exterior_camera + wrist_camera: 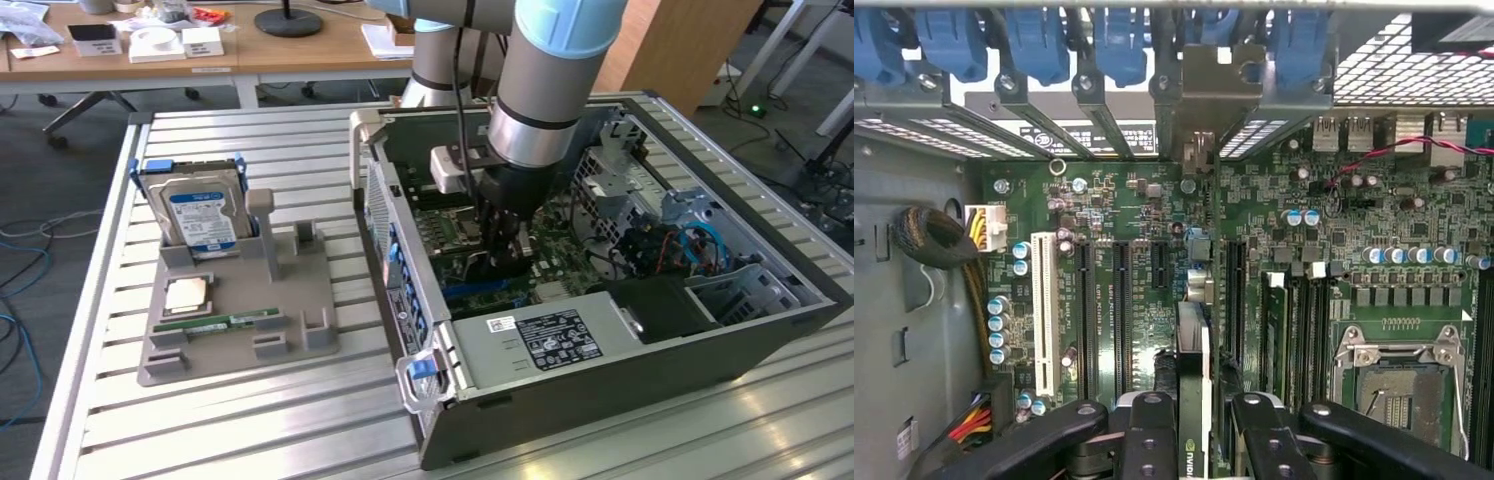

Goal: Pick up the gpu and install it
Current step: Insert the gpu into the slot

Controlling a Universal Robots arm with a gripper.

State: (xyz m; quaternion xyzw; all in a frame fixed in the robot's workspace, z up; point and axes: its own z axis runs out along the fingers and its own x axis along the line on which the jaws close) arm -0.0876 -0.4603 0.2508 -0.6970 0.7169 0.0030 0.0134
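The gpu [1194,375] stands on edge over a black slot of the green motherboard [1124,200], seen edge-on as a thin dark card. Its pale metal bracket [1219,85] sits against the case's rear slot openings. My gripper [1199,440] is shut on the card, with one black finger [1152,435] on each side of it. In the exterior view the gripper [501,255] reaches straight down into the open computer case [574,400], and the arm hides most of the card there.
A grey holder [287,330] on the slatted table carries a hard drive with a blue label [200,215], a processor [184,295] and a green memory stick [218,323]. Blue slot clips [1034,45], a white slot [1046,310], the processor socket [1399,385] and cable bundles [939,240] surround the card.
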